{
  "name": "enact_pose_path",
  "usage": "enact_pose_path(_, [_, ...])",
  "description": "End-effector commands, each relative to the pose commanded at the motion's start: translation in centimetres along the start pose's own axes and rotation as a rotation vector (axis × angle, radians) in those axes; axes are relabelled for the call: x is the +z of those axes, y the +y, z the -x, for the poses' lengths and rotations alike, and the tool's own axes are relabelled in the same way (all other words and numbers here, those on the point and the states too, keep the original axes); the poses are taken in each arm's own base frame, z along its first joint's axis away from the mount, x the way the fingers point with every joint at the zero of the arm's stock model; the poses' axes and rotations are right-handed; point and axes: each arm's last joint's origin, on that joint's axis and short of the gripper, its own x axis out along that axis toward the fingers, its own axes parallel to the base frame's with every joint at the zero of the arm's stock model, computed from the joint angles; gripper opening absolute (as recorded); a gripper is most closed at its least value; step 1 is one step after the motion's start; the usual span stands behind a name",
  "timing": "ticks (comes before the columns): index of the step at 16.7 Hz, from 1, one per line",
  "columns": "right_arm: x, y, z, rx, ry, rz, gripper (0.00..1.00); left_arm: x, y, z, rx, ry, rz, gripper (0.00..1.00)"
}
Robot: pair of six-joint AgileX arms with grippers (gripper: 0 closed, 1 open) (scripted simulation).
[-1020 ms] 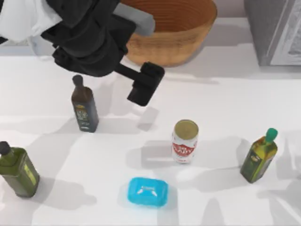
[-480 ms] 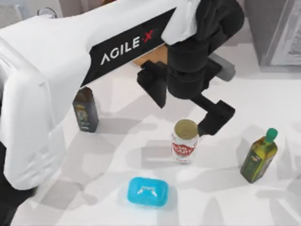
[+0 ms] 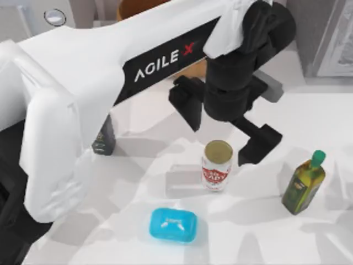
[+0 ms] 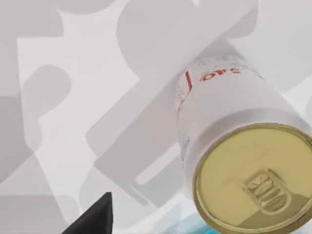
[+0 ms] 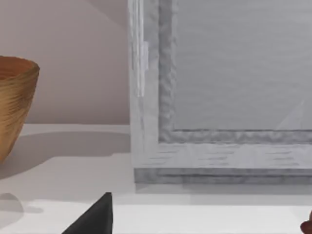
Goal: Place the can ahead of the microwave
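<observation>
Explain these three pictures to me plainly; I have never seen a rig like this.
This is a simulated two-armed AgileX robot at a white table. The top view looks down from above. The other two views come from cameras on each wrist. The left arm reaches across, its pincer hovering just behind the can, open and holding nothing. Its wrist camera looks down on the can's gold lid. Also on the table: a blue soap bar, a green oil bottle, a dark bottle and a woven basket. The right wrist view faces a grey appliance.
</observation>
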Motion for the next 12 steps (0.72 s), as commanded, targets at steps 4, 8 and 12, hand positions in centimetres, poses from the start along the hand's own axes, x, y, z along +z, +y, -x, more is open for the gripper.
enact_pose_path(4, [0.0,0.0,0.0,0.000,0.000,0.000,1.00,-0.1,-1.5,-1.5,0.001,0.001,-0.006,1.00])
enact_pose_path(8, [0.0,0.0,0.0,0.000,0.000,0.000,1.00,-0.1,-1.9,-4.7,0.001,0.001,-0.006,1.00])
enact_pose_path(12, [0.0,0.0,0.0,0.000,0.000,0.000,1.00,0.0,-0.3,-6.0,0.001,0.001,-0.005,1.00])
